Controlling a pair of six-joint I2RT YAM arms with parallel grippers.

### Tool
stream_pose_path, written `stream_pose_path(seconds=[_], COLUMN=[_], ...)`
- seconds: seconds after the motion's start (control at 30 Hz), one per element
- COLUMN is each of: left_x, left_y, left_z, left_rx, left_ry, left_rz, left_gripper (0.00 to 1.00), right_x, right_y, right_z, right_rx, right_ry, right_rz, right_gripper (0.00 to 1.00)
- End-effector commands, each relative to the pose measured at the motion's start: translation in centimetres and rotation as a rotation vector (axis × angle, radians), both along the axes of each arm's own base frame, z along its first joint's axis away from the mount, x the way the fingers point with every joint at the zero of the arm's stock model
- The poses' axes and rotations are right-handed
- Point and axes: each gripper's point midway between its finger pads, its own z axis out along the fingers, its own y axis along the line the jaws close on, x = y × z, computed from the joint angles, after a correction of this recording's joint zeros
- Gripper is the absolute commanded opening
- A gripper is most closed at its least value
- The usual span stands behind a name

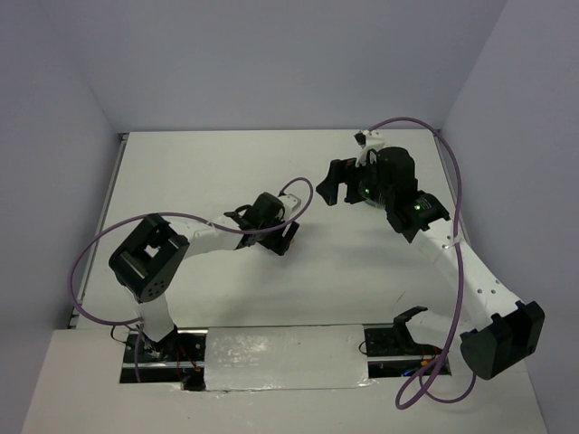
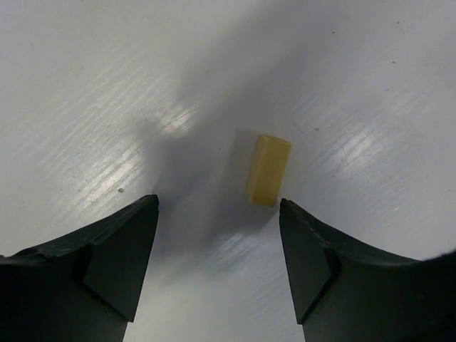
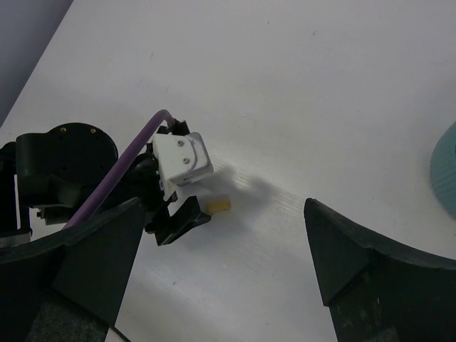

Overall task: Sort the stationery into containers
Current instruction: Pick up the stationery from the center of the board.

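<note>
One piece of stationery is all that can be made out right now: a small tan block (image 2: 268, 171), lying flat roughly in the middle of the desk (image 1: 181, 172). The left gripper (image 2: 219, 205) is held low over it with the jaws spread wide. The block sits just ahead of the gap and is closer to the right-hand finger than the left, so nothing is touched yet. That pose is probably set up for a straight drop-and-pinch, though a small nudge sideways looks needed first so the block gets centred.

The right gripper (image 1: 327, 185) is parked further toward the far right corner, jaws also wide apart and nothing held. It's likely being kept out of the way near the teal cup (image 3: 445, 171), ready for its own turn, but that's a guess.

Now the annoying part. Only a sliver of the cup's rim is caught at the edge of the right wrist view, so the dividers and whatever's inside can't be checked. From above, the cup is pretty much buried under the right arm, and the block is covered by the left gripper. No pens, capsules or tape ring can be spotted anywhere, so how far along the sort is can't really be judged.
</note>
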Motion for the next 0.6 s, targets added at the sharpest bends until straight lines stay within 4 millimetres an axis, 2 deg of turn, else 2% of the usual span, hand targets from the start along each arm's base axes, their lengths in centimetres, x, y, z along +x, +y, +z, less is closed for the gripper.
stream_pose_path(seconds=[0.0,0.1,0.2,0.57], left_x=[0.1,0.0,-0.5,0.6], left_y=[-2.2,-3.3,-4.2,-4.7], left_z=[1.3,2.3,2.6,1.5], left_rx=[-0.056,-0.101,-0.117,-0.084], left_ry=[-0.024,-0.045,-0.051,-0.056], left_rz=[-0.086,-0.126,-0.16,-0.143], left_gripper=[0.81,0.72,0.6,0.56], right_x=[0.1,0.2,0.2,0.0], right_y=[0.3,0.4,0.4,0.5], right_z=[1.3,1.2,1.2,1.4], right_rx=[0.016,0.017,0.018,0.019], right_ry=[-0.054,-0.051,-0.05,-0.058], right_rz=[0.022,0.025,0.026,0.037], right_gripper=[1.0,1.0,1.0,1.0])
